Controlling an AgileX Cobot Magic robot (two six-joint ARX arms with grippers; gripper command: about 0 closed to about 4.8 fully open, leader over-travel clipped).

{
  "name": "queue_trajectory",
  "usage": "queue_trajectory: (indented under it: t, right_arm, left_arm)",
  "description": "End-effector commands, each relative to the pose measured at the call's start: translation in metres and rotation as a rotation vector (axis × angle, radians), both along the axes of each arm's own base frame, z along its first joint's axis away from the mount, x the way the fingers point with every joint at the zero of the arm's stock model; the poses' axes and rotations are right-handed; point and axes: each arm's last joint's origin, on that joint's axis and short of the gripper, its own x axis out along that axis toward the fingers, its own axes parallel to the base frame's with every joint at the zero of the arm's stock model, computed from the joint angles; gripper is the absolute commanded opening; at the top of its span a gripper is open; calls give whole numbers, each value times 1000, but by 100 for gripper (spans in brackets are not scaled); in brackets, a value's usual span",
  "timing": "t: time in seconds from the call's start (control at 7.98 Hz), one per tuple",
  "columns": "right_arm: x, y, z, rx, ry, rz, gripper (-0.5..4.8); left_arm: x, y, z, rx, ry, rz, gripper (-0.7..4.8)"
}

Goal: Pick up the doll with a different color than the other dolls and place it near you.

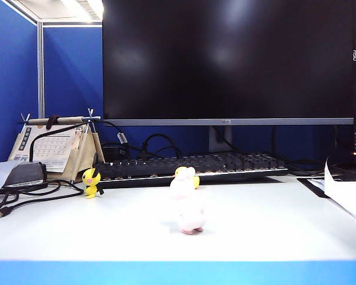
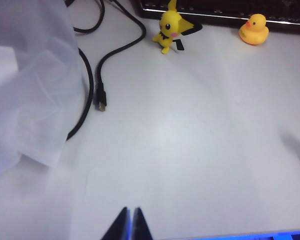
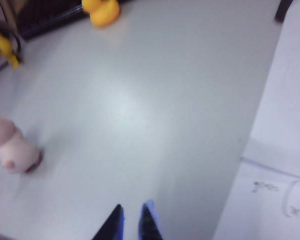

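Near edge first: we had both grippers clear of everything. Left gripper [image 2: 130,223] had its tips pressed together, holding nothing, over bare table [image 2: 190,150]. Right gripper [image 3: 131,222] read as closed too, though a thin gap showed between its tips in its wrist view; nothing was in it.

White doll [image 1: 188,205] stood free on the table, nearer us than the rest, about 6 o'clock from the duck [image 1: 190,176] in the exterior view. In the right wrist view the doll [image 3: 12,147] sat around 10 o'clock from the tips, well apart.

Far row: duck and yellow figure [image 1: 91,181] against the keyboard [image 1: 190,166], figure at roughly 9 o'clock from the duck.

Our read: placement looked done. Next move, if any, called only for parking the arms without clipping the doll.
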Motion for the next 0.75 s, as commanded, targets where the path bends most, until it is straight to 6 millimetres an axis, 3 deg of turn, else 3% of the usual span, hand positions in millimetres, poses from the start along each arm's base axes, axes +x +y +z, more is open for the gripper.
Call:
queue_trajectory:
  t: [0.13, 0.75]
  right_arm:
    - [-10, -7, 8, -36, -100, -101, 53]
    - [-10, -7, 9, -6, -103, -104, 53]
  left_arm:
    - [0, 0, 1, -2, -2, -2, 24]
    - [0, 0, 1, -1, -3, 1, 24]
